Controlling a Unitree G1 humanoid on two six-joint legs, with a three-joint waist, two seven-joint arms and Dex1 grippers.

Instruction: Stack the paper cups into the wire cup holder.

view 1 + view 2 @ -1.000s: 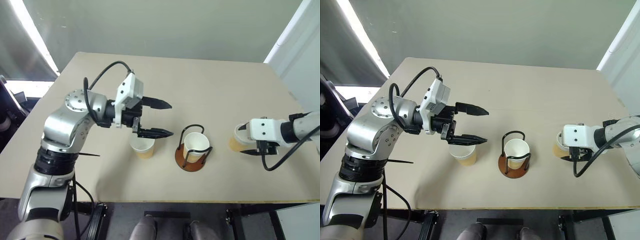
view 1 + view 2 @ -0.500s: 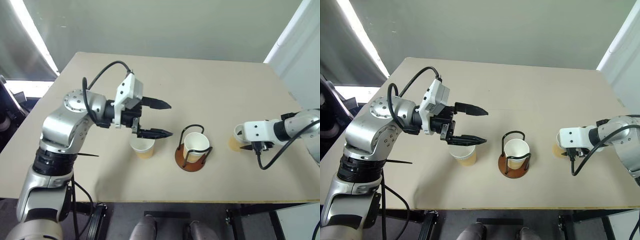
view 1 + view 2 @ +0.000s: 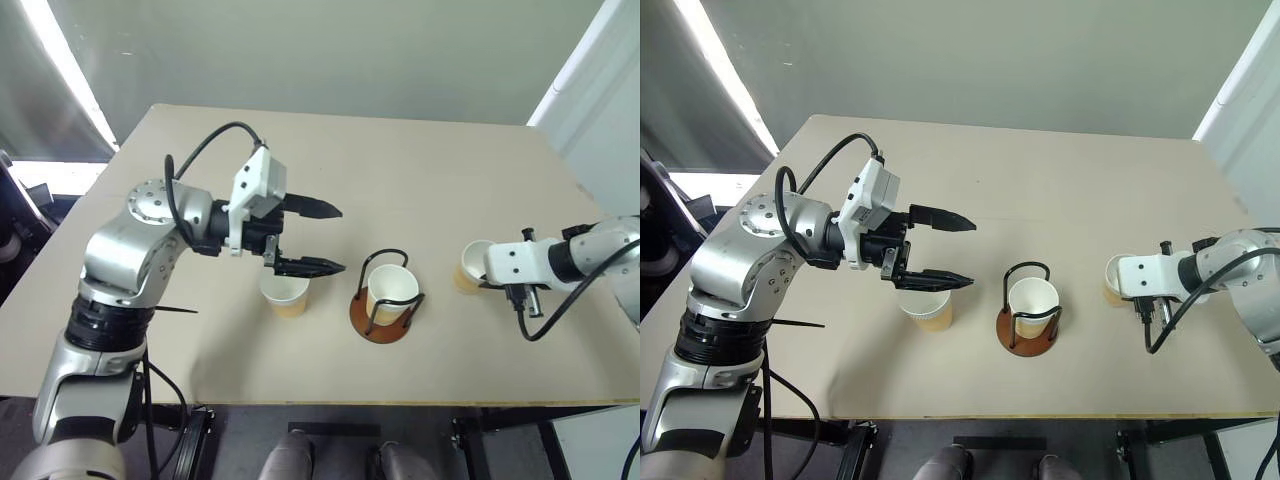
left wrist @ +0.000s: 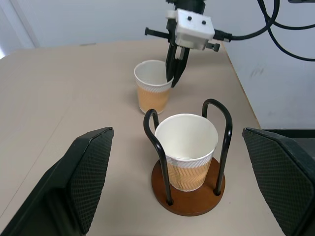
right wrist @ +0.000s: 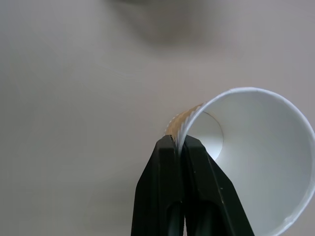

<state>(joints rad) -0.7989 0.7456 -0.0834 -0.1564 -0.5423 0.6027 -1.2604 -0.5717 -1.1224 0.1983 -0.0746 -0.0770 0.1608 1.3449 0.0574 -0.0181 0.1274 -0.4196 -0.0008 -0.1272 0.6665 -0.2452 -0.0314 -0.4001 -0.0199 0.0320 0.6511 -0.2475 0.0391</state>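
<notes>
Cup wall sits pinched between the right gripper [image 5: 183, 142] fingers, one finger inside the rim and one outside on the side nearer the robot, so the right-hand cup [image 3: 1113, 278] is gripped by its edge while it stands upright on the bench [image 3: 420, 180], long axis vertical. From that grip the wire cup holder [image 3: 384, 296] lies toward the robot's left, near but apart, with bare bench between; the right arm is plainly the nearer one for this cup, so my read is the coming move is a lift and a carry leftward over the holder. Holder already carries one cup [image 4: 187, 151], upright inside the wire loops, mouth open upward, so the gripped cup would need to nest straight down into it. Third cup [image 3: 286, 294] stands just left of the holder, directly under the left gripper [image 3: 318, 238], whose fingers are spread wide and hover above its rim without touching. Cups: thin paper, tapered, tan ribbed outside, smooth white inside, rolled rim, likely to deform under a rim pinch. Holder: round reddish-brown disc with thin black wire loops. Bench: matte beige, flat.
</notes>
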